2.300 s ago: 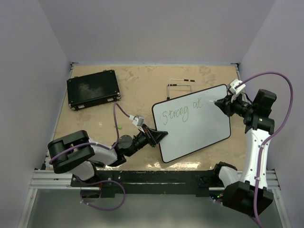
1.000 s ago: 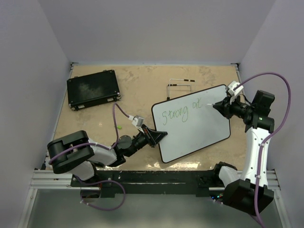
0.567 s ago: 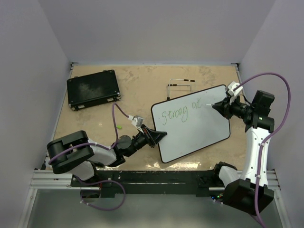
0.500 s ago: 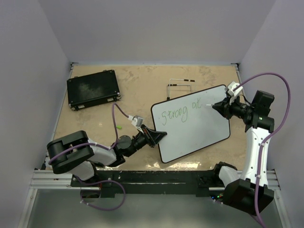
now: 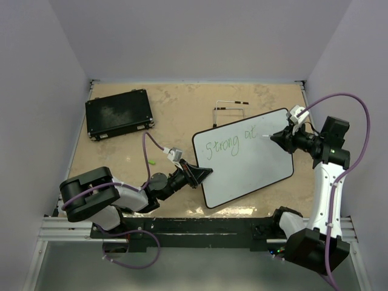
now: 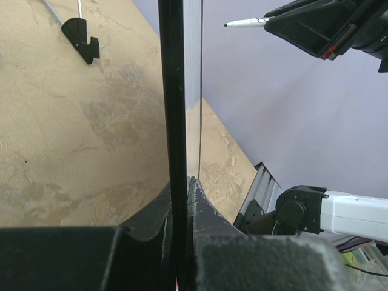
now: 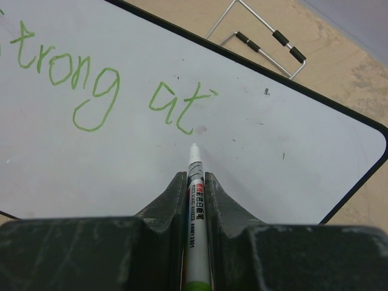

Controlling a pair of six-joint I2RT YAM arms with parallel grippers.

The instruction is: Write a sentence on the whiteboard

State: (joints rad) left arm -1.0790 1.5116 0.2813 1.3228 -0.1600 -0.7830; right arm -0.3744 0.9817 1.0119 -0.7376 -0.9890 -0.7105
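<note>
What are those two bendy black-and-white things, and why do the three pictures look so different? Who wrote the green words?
Those are two robot arms. Each ends in a two-finger pincer called a gripper. One picture looks down from above the table. The other two come from little cameras on the wrists, so you see the fingers close up. The left gripper pinches the edge of the whiteboard. The right gripper holds a marker, so it looks like the robot is the writer. The marker's tip is just off the board, after the green words "Strong at". A black case and a wire stand also lie on the table.
</note>
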